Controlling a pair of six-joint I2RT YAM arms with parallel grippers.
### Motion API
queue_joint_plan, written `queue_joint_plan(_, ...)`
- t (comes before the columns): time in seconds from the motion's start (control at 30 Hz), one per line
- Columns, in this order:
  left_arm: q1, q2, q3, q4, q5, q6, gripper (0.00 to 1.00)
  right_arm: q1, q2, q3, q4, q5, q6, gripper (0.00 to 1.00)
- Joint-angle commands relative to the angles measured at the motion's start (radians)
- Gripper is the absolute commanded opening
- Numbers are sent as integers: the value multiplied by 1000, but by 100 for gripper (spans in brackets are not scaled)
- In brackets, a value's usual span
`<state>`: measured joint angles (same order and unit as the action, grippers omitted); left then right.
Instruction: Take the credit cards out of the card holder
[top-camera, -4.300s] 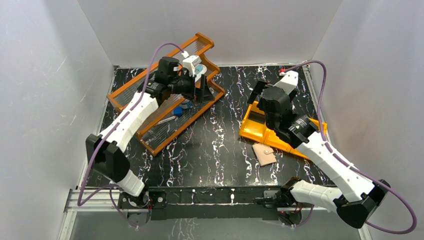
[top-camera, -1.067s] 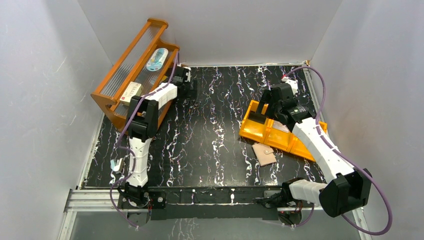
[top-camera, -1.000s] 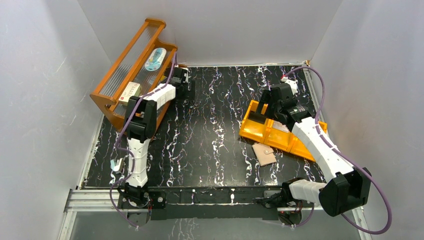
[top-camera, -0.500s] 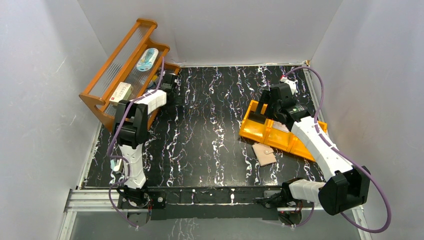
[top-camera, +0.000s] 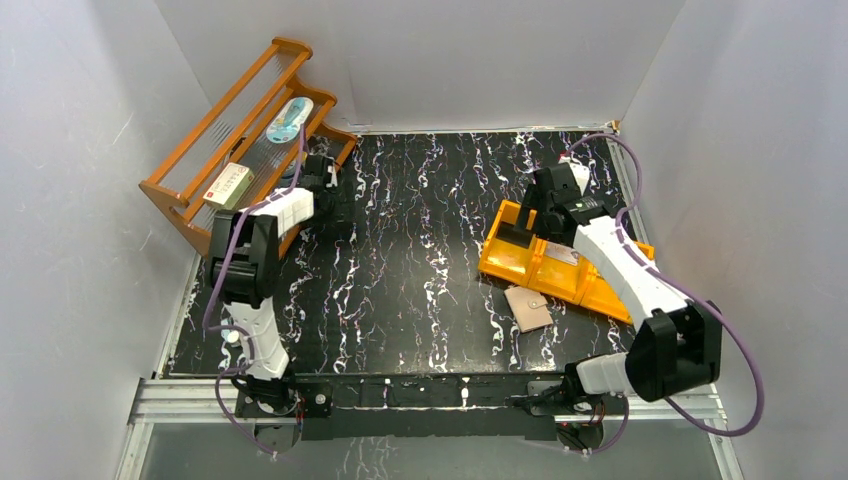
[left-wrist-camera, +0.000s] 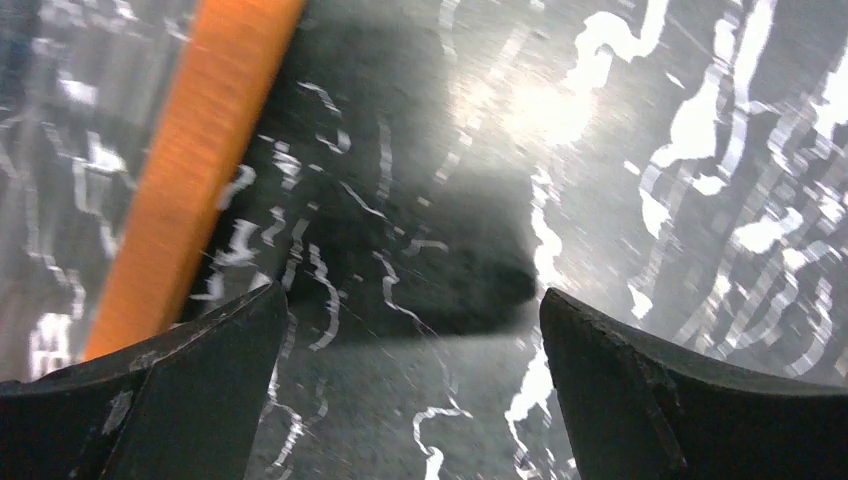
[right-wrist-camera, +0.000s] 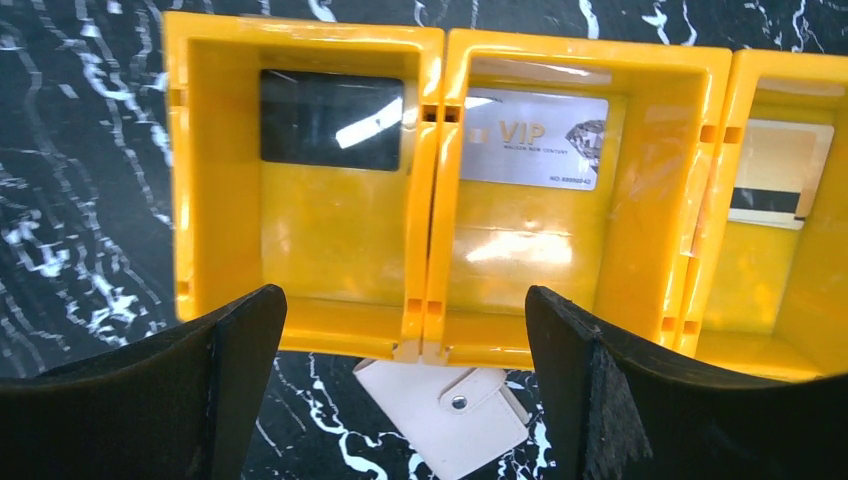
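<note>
Right gripper (right-wrist-camera: 402, 295) wide, empty, tray (right-wrist-camera: 435, 200) beneath it, holder (right-wrist-camera: 445, 415) just in front — left gripper (left-wrist-camera: 410, 293) wide too, rack (left-wrist-camera: 190, 170) beside one finger.

Beige card holder (right-wrist-camera: 445, 418), yellow tray (right-wrist-camera: 432, 200), silver VIP card (right-wrist-camera: 535, 140), black white-veined table (top-camera: 420, 260), orange-brown rack (top-camera: 190, 218)

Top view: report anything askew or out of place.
The orange slatted rack at the far left stands askew by the side wall; a small box and a blue-white packet rest on its slanted slats. Nothing else stands out.
</note>
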<state>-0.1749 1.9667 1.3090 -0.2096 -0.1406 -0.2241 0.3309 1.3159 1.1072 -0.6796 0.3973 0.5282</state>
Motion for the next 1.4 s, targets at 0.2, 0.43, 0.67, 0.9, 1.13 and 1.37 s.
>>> queue_joint_plan(0.2, -115, -274, -131, 38, 288, -28, 98, -125, 86, -10, 60, -113, 23, 98)
queue_joint_plan(0.43, -138, -401, -189, 62, 349, -64, 98, -138, 195, 14, 181, -293, -16, 98)
queue_joint_plan(0.67, -138, -495, -240, 53, 401, -97, 98, -123, 377, 121, 255, -465, -37, 97)
queue_joint_plan(0.9, -138, -548, -276, 1, 389, -130, 98, -6, 605, 346, 212, -424, -87, 96)
queue_joint_plan(1.13, -138, -589, -287, -45, 361, -123, 98, 145, 796, 611, 123, -343, -131, 96)
queue_joint_plan(1.37, -138, -647, -291, -109, 238, -131, 98, 266, 885, 723, 80, -273, -127, 93)
